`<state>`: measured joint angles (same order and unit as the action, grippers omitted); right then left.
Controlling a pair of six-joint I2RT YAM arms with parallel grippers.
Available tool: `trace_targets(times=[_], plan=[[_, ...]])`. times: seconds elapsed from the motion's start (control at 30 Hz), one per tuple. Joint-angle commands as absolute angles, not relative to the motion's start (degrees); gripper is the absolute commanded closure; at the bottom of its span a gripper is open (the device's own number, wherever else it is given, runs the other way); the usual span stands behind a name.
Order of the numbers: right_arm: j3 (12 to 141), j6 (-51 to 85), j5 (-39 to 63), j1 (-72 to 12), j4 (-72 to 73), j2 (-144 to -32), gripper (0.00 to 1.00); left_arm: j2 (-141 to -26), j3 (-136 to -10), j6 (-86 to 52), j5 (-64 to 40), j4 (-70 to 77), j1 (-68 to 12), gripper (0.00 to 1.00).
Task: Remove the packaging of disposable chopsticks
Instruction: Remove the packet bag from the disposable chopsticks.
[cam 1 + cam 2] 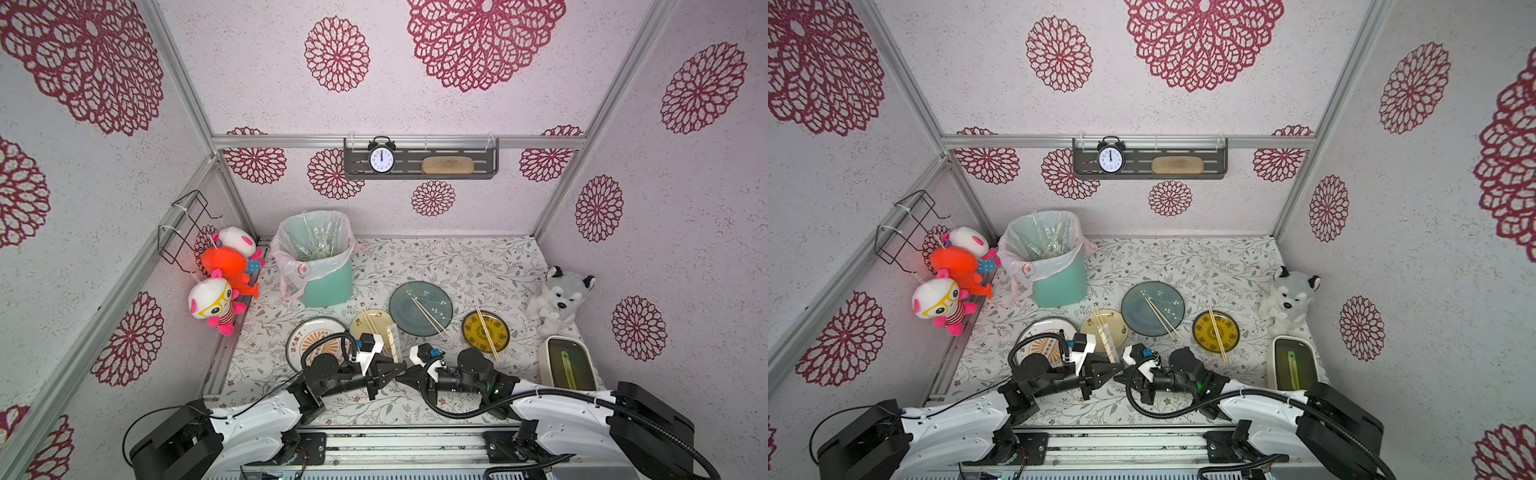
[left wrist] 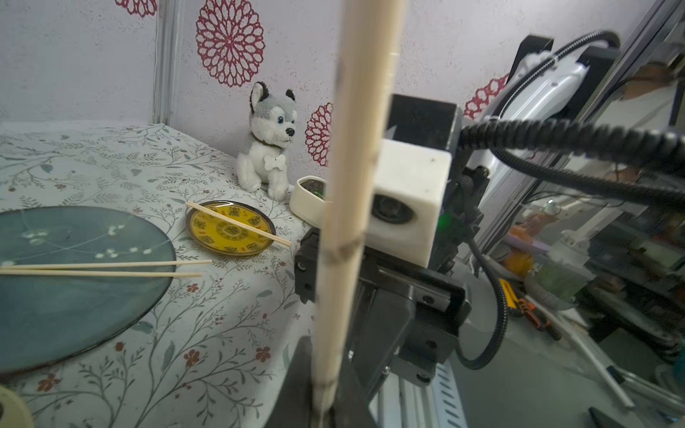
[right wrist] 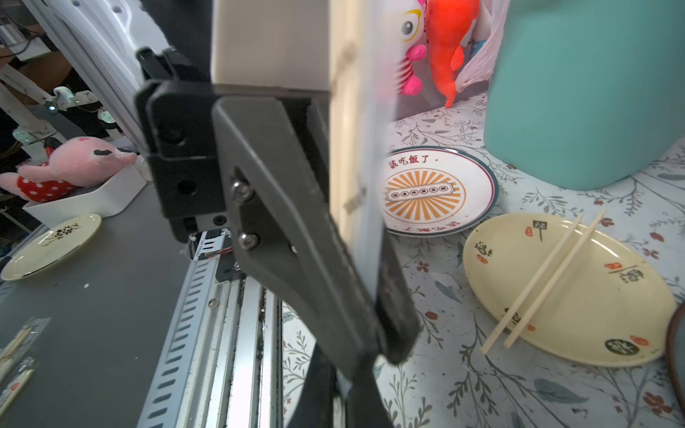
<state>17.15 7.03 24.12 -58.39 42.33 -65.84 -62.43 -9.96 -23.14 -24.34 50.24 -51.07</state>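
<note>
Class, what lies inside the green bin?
The green bin, lined with a pinkish bag, holds a heap of clear plastic sleeves. Its bottom beneath them is hidden.

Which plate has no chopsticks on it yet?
The white plate with the orange sunburst; the cream, dark blue-green and yellow plates each hold unwrapped chopsticks.

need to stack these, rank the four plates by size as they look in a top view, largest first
1. dark blue-grey plate
2. white sunburst plate, partly hidden
3. cream plate and yellow plate look alike; not ranked
</note>
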Motion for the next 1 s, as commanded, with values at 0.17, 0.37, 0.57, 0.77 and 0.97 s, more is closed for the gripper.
trace_targets(times=[0.17,0.37,0.57,0.77,0.97], plan=[[16.13,4.67,21.93,-58.10,56.64,-66.39,1.00,-61.41,-12.48,-21.46,-34.49,44.19,-46.93,0.86],[12.75,4.23,22.11,-58.18,58.38,-66.45,1.00,-54.47,-17.29,-19.35,-34.98,38.85,-44.17,0.37],[10.99,1.51,22.69,-58.19,62.65,-70.94,1.00,-54.61,-21.51,-15.63,-33.81,35.12,-43.42,0.34],[9.13,-1.31,22.94,-58.10,68.66,-75.48,1.00,-56.36,-21.54,-15.74,-36.36,38.95,-42.29,0.62],[9.39,-1.58,23.82,-58.01,68.53,-75.43,1.00,-56.75,-19.58,-19.68,-40.60,46.46,-39.74,0.65]])
